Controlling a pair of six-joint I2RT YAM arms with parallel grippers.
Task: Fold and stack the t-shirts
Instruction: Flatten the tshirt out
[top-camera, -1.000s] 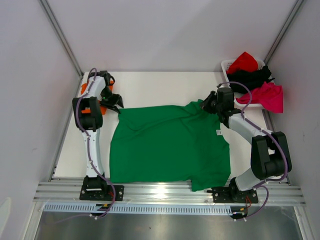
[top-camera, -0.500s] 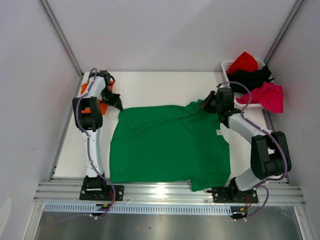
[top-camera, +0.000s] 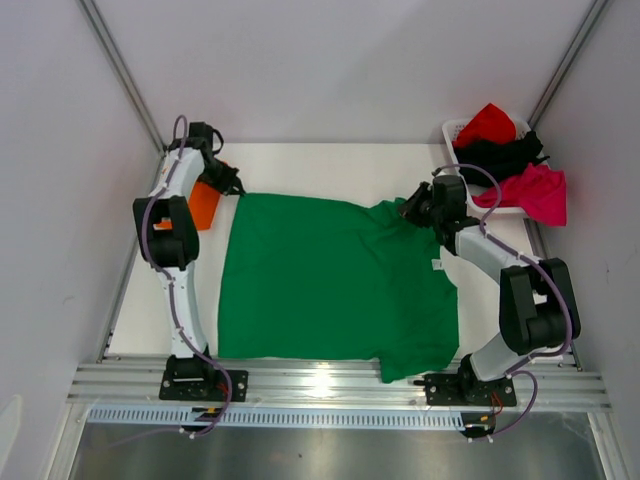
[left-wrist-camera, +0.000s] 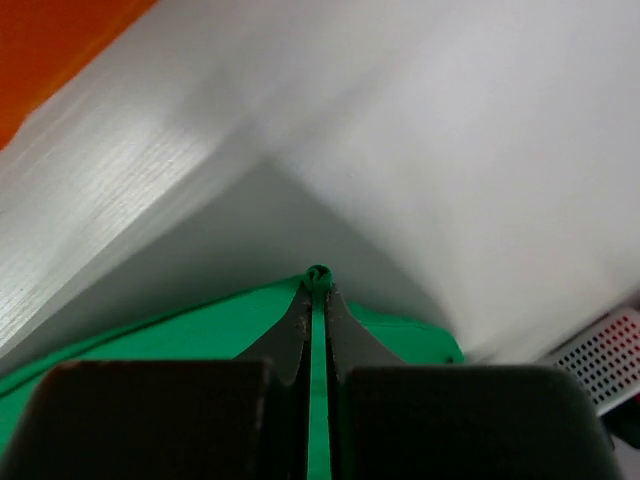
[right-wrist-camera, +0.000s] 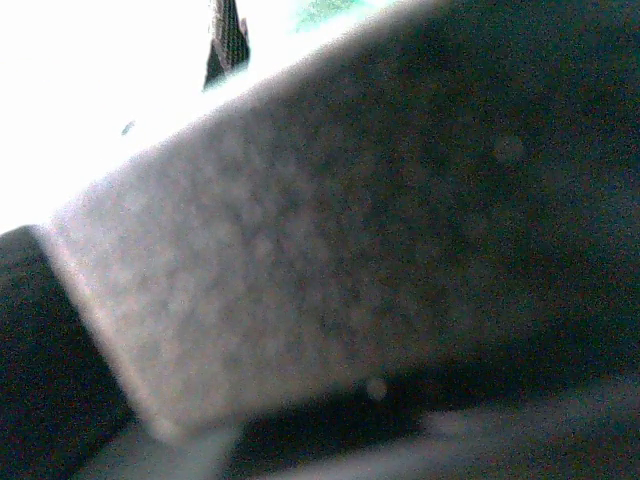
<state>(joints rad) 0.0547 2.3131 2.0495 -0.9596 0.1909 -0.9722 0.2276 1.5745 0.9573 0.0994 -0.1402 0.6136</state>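
From the top view, the green t-shirt lies spread almost flat on the white bench, between the two arms, with its near edge close to the arm bases. The left end effector is at the far left corner of this shirt. The orange t-shirt lies just beside that arm, at the left edge of the bench. The right end effector is at the far right part of the green t-shirt, where the cloth is wrinkled. Its jaws are closed, but it is not clear whether cloth is between them. In the far right corner, a white basket holds a red t-shirt, a black t-shirt and a magenta t-shirt, which hangs over the rim.

In the left wrist view, the left end effector is closed tightly on a thin fold of the green t-shirt; a green strip shows between the two fingers. The orange t-shirt is in the upper left corner, and part of the basket is at the right edge.

The right wrist view is blurred. A grey surface fills almost all of it, with only a little green at the top edge.
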